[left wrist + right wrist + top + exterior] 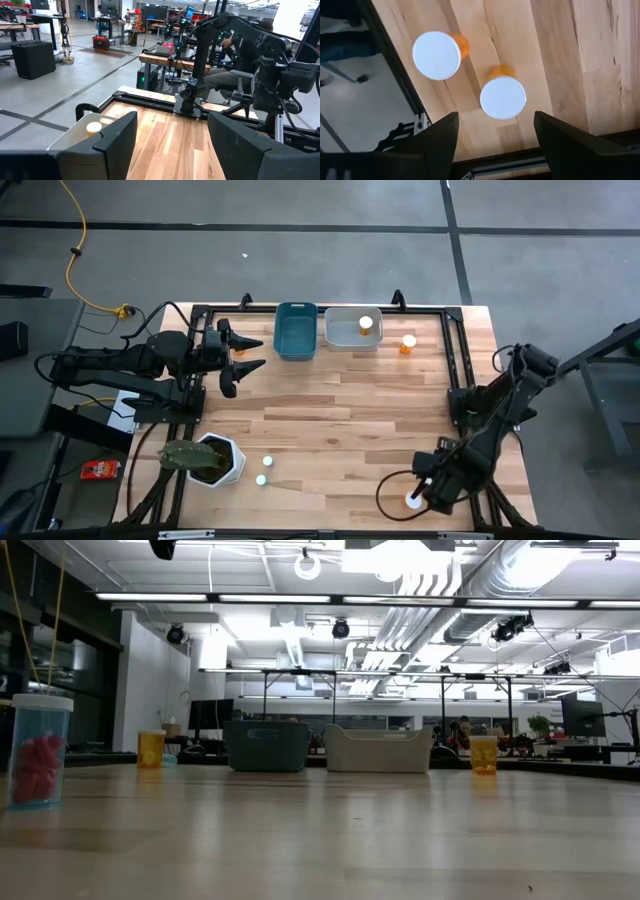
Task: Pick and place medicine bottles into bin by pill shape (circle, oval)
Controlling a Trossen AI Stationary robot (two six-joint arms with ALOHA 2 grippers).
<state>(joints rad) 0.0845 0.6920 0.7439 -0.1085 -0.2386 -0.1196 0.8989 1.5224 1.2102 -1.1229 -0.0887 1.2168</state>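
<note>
Robotics lab in an open industrial hall. Exposed ducts (440, 600) and strip lights (330, 597) overhead, polished concrete floor (300, 240) with a yellow cable (75, 250) at 10 o'clock. Wood-top table (340, 420) in a black frame; more benches (165, 60), monitors (585, 718) and a seated person (235, 65) beyond.

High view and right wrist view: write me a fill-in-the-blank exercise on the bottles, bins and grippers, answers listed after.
1. The bottle with the white cap stands inside the ____ bin, not the blue bin.
2. The right gripper, fingers open, looks down on ____ white-capped bottles, the nearer one still below its fingertips.
3. The left gripper hangs open beside the ____ bin.
4. The plant pot sits near the table's front-____ corner.

Missing words: white; two; blue; left
</note>
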